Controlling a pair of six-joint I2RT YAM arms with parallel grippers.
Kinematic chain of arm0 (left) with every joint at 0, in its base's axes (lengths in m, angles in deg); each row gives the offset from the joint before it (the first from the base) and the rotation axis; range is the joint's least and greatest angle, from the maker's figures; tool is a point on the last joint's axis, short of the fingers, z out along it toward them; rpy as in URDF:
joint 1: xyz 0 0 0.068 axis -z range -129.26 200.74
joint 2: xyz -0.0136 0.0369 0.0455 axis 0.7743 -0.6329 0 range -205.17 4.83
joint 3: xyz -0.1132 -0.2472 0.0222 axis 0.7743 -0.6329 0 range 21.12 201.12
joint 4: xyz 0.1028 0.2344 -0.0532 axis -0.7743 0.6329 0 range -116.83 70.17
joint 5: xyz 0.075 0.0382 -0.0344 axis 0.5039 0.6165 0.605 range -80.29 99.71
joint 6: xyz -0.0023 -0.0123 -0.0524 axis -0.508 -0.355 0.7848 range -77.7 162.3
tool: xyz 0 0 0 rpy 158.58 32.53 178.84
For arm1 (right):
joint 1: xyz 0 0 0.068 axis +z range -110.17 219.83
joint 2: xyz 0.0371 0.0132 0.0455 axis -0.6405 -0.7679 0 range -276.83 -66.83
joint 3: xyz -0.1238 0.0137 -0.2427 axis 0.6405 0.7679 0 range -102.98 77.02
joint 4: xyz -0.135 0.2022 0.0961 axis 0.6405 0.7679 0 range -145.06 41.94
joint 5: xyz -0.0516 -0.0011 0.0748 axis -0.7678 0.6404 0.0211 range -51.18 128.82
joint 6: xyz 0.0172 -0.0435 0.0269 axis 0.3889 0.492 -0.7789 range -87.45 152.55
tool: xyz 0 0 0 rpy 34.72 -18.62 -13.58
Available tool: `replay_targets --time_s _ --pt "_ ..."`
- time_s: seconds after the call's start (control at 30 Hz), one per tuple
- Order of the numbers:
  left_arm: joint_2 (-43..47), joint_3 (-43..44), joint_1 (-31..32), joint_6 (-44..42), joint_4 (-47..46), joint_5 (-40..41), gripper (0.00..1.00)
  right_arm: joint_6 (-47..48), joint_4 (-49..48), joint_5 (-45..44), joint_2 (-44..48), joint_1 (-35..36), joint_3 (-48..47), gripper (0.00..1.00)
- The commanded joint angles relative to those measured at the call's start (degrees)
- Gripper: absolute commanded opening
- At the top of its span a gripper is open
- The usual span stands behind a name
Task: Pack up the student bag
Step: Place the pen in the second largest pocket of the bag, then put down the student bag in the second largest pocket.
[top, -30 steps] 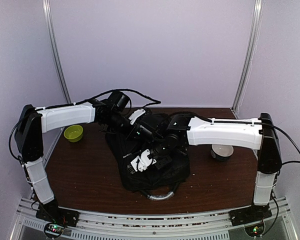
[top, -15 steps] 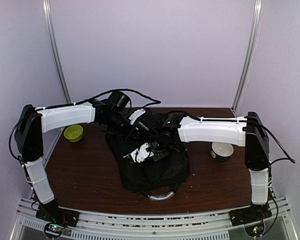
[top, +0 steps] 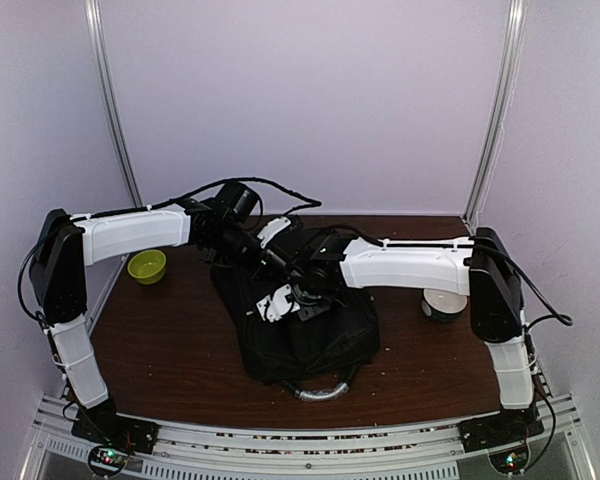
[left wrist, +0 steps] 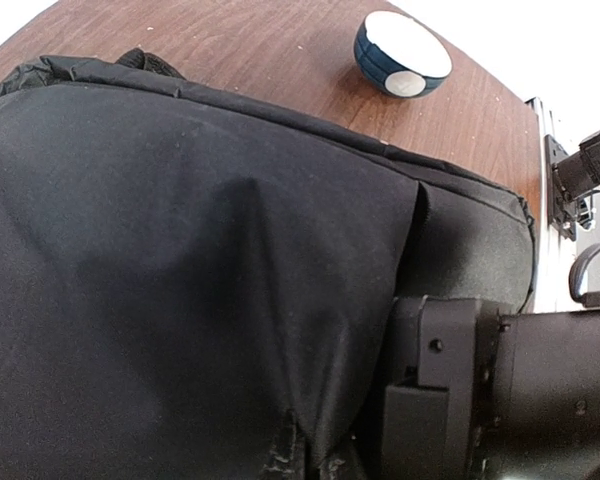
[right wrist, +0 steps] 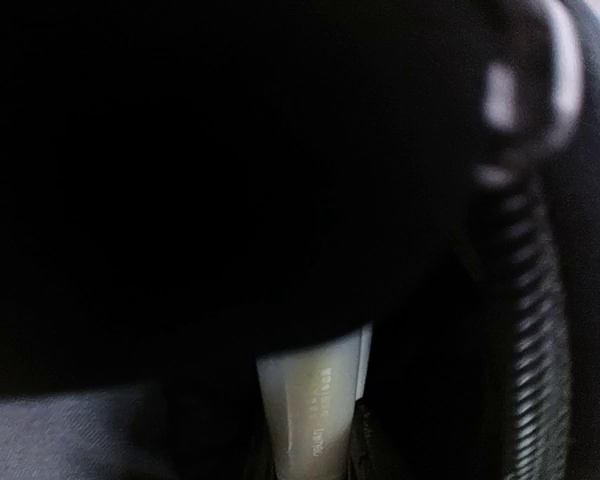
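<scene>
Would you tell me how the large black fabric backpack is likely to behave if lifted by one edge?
The large black fabric backpack would probably sag and fold, not lift flat: its cloth creases and dimples in the left wrist view. Lying slumped on the wooden table, it seems unlikely to roll. Its grey curved handle looks the firmer hold.

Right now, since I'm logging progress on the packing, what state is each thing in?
student bag, lying flat, far edge lifted.
left end effector, shut on the bag's fabric.
right end effector, reaching into the bag; open or shut unclear.
pale tube, at the right end effector's tip, grip unclear.
green bowl, upright, looks empty.
blue bowl, upright, beside the bag.
</scene>
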Motion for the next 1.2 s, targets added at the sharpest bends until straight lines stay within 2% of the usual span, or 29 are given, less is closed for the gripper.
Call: replay_targets --time_s 0.0,0.1,0.2,0.43,0.77,0.9,1.0,1.17 --pt "0.77 2.60 1.19 0.53 -2.43 -5.80 0.00 -2.07 -5.66 -8.36 -3.45 -1.52 -0.29 0.21" --pt "0.82 2.61 1.28 0.53 -2.43 -5.96 0.00 -1.47 -14.08 -13.15 -2.57 -1.49 3.01 0.29" --pt "0.77 2.60 1.36 0.53 -2.44 -5.90 0.00 -0.80 -19.54 -14.36 -1.25 -1.55 5.69 0.36" --pt "0.75 2.56 1.36 0.54 -2.46 -5.46 0.00 -4.19 -18.47 -13.20 2.20 -1.42 7.23 0.40" --pt "0.42 2.61 1.39 0.89 -2.38 -5.47 0.00 -9.55 -9.46 -3.73 10.25 0.37 12.46 0.44" --pt "0.42 2.77 1.41 0.82 -2.15 -5.47 0.00 -9.03 -5.61 3.10 13.44 1.10 14.40 0.44" --pt "0.44 2.81 1.43 0.71 -1.98 -6.09 0.00 -10.02 -1.98 5.64 13.46 1.32 13.19 0.41" --pt "0.25 2.77 1.45 0.79 -1.99 -6.11 0.00 -10.75 5.54 14.53 14.72 1.43 12.15 0.22"
